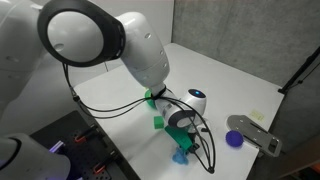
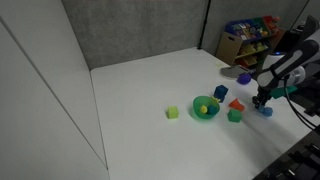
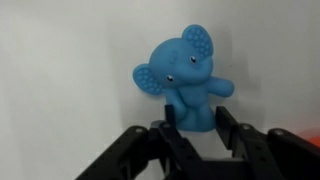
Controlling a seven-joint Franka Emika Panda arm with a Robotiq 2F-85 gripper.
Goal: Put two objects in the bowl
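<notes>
A blue toy elephant (image 3: 185,72) lies on its back on the white table, with its lower body between my gripper's fingers (image 3: 195,125). The fingers press against it on both sides. In an exterior view the gripper (image 2: 262,99) is right over the elephant (image 2: 266,110), to the right of the green bowl (image 2: 205,110). The bowl holds a yellow object (image 2: 203,106). The elephant also shows below the gripper (image 1: 181,133) in the other exterior view (image 1: 183,155).
Around the bowl lie a lime cube (image 2: 172,113), a blue block (image 2: 220,92), a red piece (image 2: 237,103), a green block (image 2: 234,116) and a purple object (image 2: 244,78). A grey object (image 1: 255,131) lies near the table edge. A red piece (image 3: 305,136) is beside the gripper.
</notes>
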